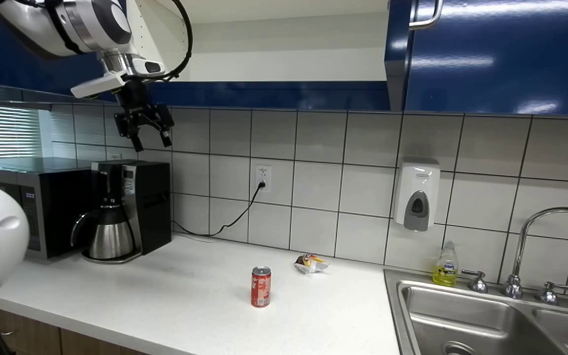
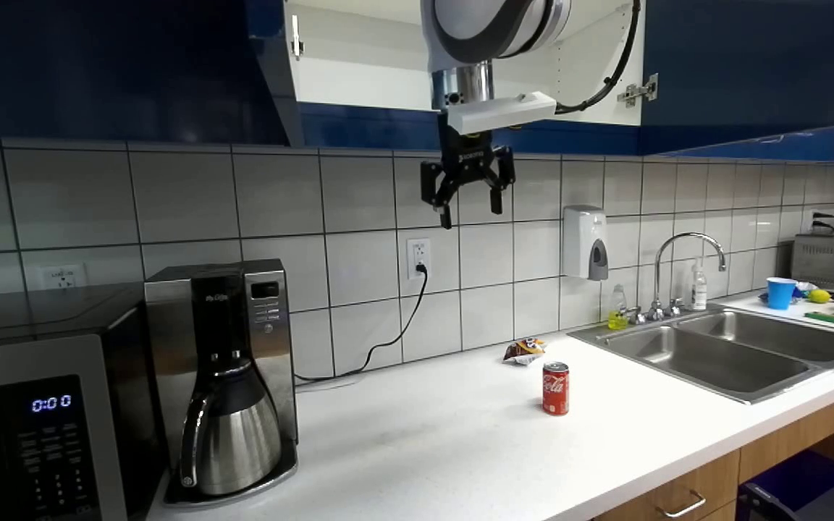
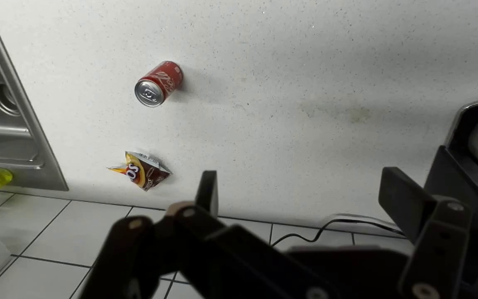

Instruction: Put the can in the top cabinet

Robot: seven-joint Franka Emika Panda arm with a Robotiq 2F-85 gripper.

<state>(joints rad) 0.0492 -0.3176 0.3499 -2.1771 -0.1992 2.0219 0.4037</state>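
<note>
The can [image 1: 261, 287] is a red cylinder with pale lettering and a silvery top. In both exterior views, it stands upright in the lower half of the frame. In the wrist view, it occupies the upper left quarter, with its top directed toward the lower left. The top cabinet [image 1: 289, 61] is glossy dark blue outside and pale inside. It stands open at the upper edge of the frame in both exterior views. The can is outside it, well below.
</note>
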